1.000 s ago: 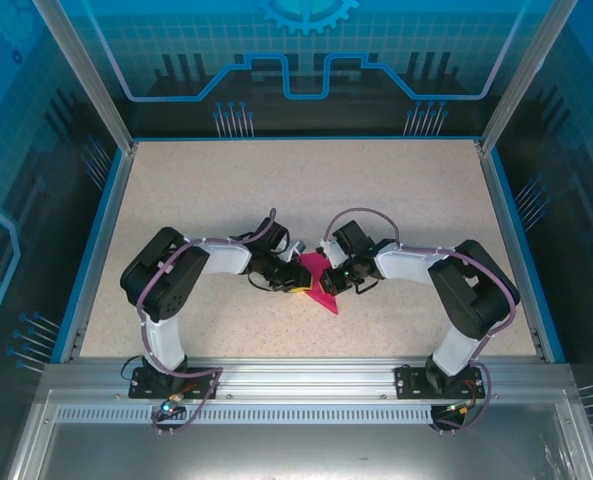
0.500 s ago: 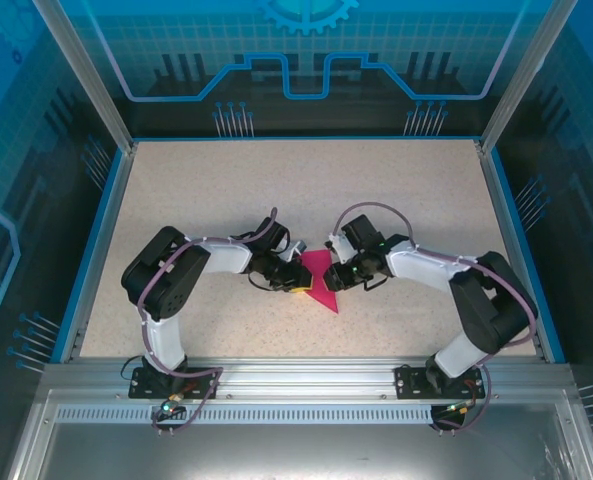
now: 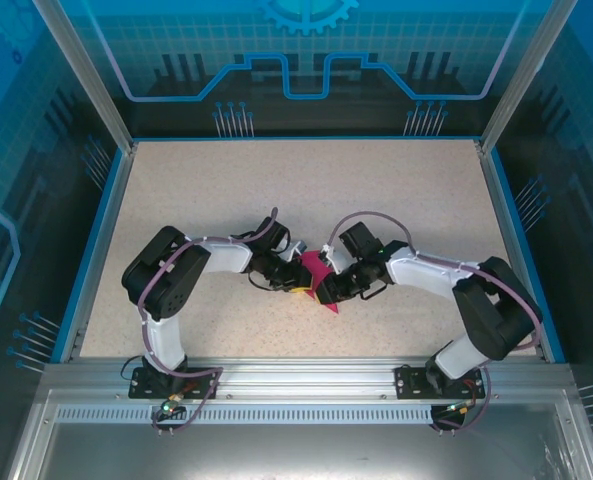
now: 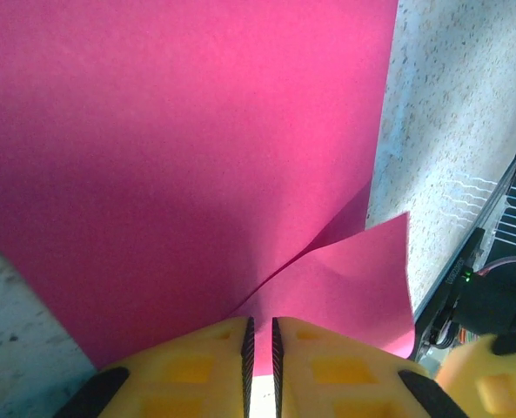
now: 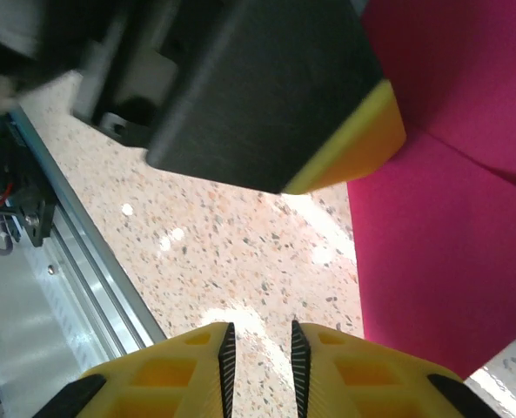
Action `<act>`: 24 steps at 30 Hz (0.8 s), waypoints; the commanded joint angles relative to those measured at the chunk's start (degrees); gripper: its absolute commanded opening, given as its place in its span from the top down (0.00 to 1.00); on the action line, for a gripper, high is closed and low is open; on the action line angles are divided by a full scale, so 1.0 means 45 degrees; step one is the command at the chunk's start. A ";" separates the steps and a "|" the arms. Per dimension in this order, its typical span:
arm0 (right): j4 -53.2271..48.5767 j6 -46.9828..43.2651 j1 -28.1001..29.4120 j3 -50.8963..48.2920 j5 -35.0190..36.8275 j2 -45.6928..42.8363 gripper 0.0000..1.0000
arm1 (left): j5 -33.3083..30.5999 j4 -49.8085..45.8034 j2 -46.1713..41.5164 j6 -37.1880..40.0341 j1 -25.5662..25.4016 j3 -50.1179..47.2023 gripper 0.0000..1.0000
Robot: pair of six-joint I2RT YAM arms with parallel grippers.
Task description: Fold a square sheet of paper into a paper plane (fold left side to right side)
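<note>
The square sheet of paper point(image 3: 312, 266) lies creased into a pink pointed shape at mid-table, between both grippers. In the left wrist view the paper point(image 4: 197, 157) has one flap point(image 4: 353, 279) lifted slightly along a fold. My left gripper point(image 4: 260, 320) rests at the paper's left edge point(image 3: 296, 275). Its jaws are shut to a thin slit with paper beneath the tips. My right gripper point(image 3: 326, 290) hovers at the paper's near right side. Its jaws point(image 5: 259, 326) stand a little apart over bare table beside the paper's edge point(image 5: 449, 261), holding nothing.
The speckled table point(image 3: 226, 190) is ringed by a blue rim, with an aluminium rail point(image 5: 66, 252) along the near edge. The left gripper's black and yellow finger point(image 5: 275, 96) is close beside my right gripper. Free room lies behind and beside the paper.
My right gripper opened from shut. It swung up and out, then came in to the paper's near right edge. The left gripper and the paper stayed put.
</note>
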 commanded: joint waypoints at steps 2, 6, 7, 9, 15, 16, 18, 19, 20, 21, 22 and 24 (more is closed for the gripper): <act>-0.0269 0.0077 0.0200 0.0147 -0.0260 0.0819 0.74 | -0.1642 -0.1076 0.0838 0.0412 0.0010 -0.0228 0.83; -0.0631 -0.0034 0.0239 0.0208 0.0201 0.1326 0.75 | -0.1682 -0.1145 0.0834 0.0424 0.0017 -0.0194 0.83; -0.0656 -0.0020 0.0258 0.0189 0.0345 0.1370 0.75 | -0.1673 -0.1137 0.0838 0.0451 0.0009 -0.0181 0.83; -0.0722 -0.0015 0.0258 0.0198 0.0568 0.1428 0.75 | -0.1697 -0.1198 0.0841 0.0470 0.0012 -0.0189 0.83; -0.0973 -0.0039 0.0258 0.0090 0.0952 0.1545 0.75 | -0.1752 -0.1252 0.0896 0.0514 0.0019 -0.0116 0.83; -0.1022 -0.0030 0.0258 0.0064 0.0996 0.1557 0.75 | -0.1763 -0.1252 0.0896 0.0512 0.0010 -0.0101 0.83; -0.1066 0.0015 0.0249 0.0029 0.1072 0.1558 0.75 | -0.1763 -0.1270 0.0896 0.0530 0.0025 -0.0111 0.83; -0.1110 0.0029 0.0258 0.0013 0.1144 0.1553 0.75 | -0.1763 -0.1286 0.0896 0.0527 0.0019 -0.0111 0.83; -0.1132 0.0058 0.0263 0.0000 0.1172 0.1567 0.75 | -0.1762 -0.1290 0.0916 0.0543 0.0030 -0.0092 0.83; -0.1181 0.0078 0.0249 -0.0039 0.1209 0.1568 0.75 | -0.1802 -0.1334 0.0914 0.0561 0.0037 -0.0073 0.83; -0.1229 0.0116 0.0244 -0.0082 0.1236 0.1560 0.76 | -0.1806 -0.1359 0.0916 0.0570 0.0037 -0.0047 0.83; -0.1336 0.0194 0.0258 -0.0167 0.1307 0.1567 0.78 | -0.1848 -0.1408 0.0929 0.0597 0.0036 -0.0003 0.83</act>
